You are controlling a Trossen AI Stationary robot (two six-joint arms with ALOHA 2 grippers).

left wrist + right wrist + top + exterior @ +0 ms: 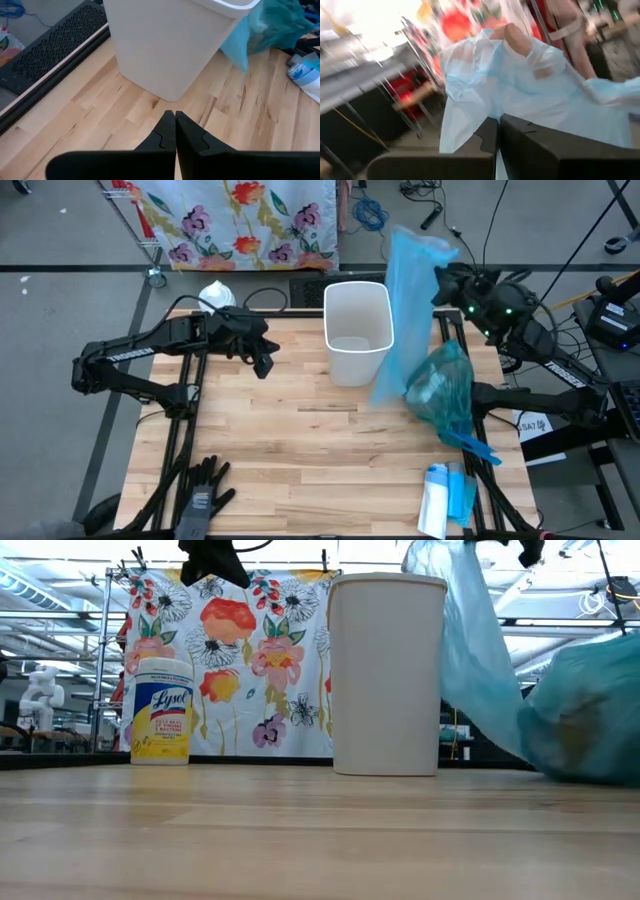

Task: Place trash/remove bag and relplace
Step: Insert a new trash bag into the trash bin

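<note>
Right hand (455, 280) pinched on bag (410, 320) at 1 o'clock of bin (357, 330); L hand (264, 365) shut, empty; could slip, thin film.

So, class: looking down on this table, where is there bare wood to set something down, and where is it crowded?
Free: the wide stretch in front of the white bin, between the black gloves at the front left and the blue-white packet at the front right. Crowded: the right side, with the filled blue bag beside the bin.

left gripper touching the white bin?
Apart. The left wrist view shows bare table between the shut left gripper and the white bin.
</note>
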